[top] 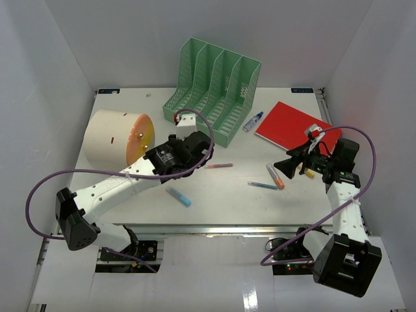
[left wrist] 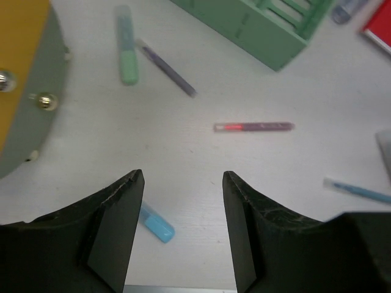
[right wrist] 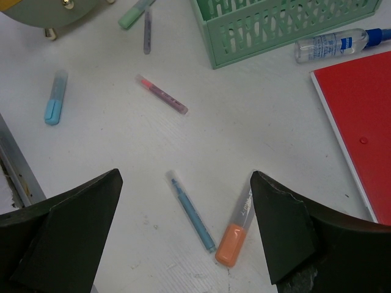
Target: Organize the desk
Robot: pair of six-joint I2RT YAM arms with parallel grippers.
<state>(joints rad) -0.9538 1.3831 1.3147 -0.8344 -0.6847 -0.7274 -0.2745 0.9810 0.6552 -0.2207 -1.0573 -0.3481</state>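
The white desk [top: 227, 201] carries scattered pens. My left gripper [top: 205, 151] is open and empty above the desk's middle; in its wrist view [left wrist: 183, 177] a red pen [left wrist: 253, 127] lies ahead and a blue highlighter [left wrist: 156, 224] shows by the left finger. A green highlighter [left wrist: 127, 46] and a purple pen [left wrist: 168, 68] lie near the organizer. My right gripper [top: 281, 166] is open and empty above an orange highlighter [right wrist: 235, 229] and a blue pen [right wrist: 192, 210], which show between its fingers [right wrist: 184, 176].
A green file organizer [top: 214, 88] stands at the back. A red notebook [top: 296, 127] and a small bottle [top: 253, 121] lie at the back right. A beige cylinder with an orange face [top: 120, 138] lies at the left. White walls enclose the desk.
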